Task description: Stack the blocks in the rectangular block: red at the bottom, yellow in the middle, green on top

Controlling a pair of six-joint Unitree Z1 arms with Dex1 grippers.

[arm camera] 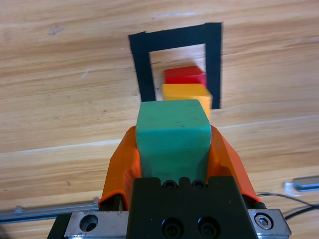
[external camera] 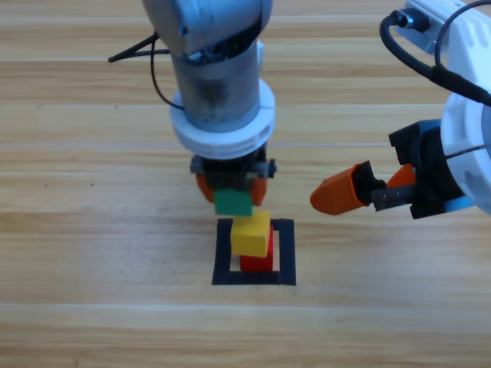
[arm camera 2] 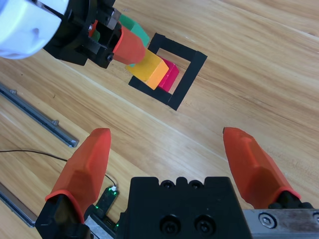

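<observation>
The green cube is clamped between the jaws of the left gripper, held clear of the stack and not yet over it. In the high view it sits up and to the left of the yellow cube, just outside the far edge of the taped rectangular block. In the left wrist view the green cube fills the gap between the jaws, and the yellow cube lies directly ahead along the jaw line, with the red cube past it.

The coming move turns on this offset: the green cube must travel forward along the jaw axis until centred over the yellow top face, then descend. The yellow cube rests on the red cube slightly off-centre, toward the upper left, so the landing face is judged narrow and a skewed release could topple the stack.

The right gripper waits well to the right of the outline, jaws spread wide and empty, pointing toward the stack. The left arm is the nearer.

The bench is light wood grain. Metal rails and a thin cable lie beyond the work area in the right wrist view.
</observation>
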